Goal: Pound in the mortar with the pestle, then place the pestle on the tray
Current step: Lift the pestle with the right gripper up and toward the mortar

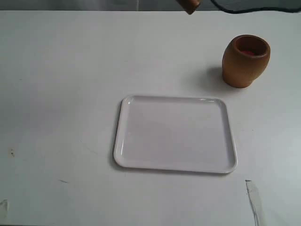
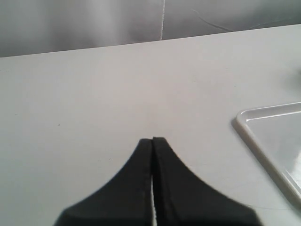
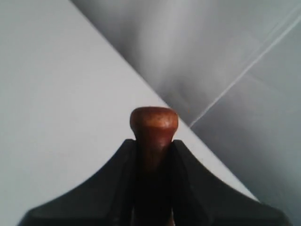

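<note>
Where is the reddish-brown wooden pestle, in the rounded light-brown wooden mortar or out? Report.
Out. The right claw grips the reddish-brown wooden pestle, apart from the light-brown wooden mortar, whose reddish mouth holds no pestle.

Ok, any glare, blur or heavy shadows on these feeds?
Exterior view: even light, soft shadow beside the mortar, mild sheen on the tray rim. Left wrist view: the shut end effector is a blurred dark shape. Right wrist view: pestle knob sharp, backdrop soft.
</note>
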Controlling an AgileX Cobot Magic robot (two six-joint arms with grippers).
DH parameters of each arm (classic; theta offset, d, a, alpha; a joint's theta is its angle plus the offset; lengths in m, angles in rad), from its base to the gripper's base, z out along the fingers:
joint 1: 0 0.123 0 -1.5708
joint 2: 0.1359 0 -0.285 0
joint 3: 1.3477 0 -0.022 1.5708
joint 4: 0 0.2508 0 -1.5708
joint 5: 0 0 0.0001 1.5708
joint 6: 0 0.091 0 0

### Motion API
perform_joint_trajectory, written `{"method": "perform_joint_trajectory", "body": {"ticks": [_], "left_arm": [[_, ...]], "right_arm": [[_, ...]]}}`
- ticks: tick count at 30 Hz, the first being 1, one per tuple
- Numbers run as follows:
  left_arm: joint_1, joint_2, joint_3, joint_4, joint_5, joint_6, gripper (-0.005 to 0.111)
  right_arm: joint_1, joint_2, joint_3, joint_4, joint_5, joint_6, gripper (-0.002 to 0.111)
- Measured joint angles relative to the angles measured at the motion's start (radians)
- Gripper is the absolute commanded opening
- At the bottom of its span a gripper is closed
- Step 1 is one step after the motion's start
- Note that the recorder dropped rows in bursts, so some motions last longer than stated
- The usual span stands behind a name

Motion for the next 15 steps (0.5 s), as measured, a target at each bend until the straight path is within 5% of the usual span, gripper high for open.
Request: {"method": "perform_joint_trajectory", "body": {"ticks": [10,15], "left_arm": [[0.000,0.000,0.000,0.000,0.000,0.000,0.000],[0.000,0.000,0.000,0.000,0.000,0.000,0.000]], "right_arm": [[0.000,-0.408,0.666,0.062,-0.886,0.034,0.000],[-0.034,-0.436,0.899,0.062,-1.258,0.222,0.000]]}}
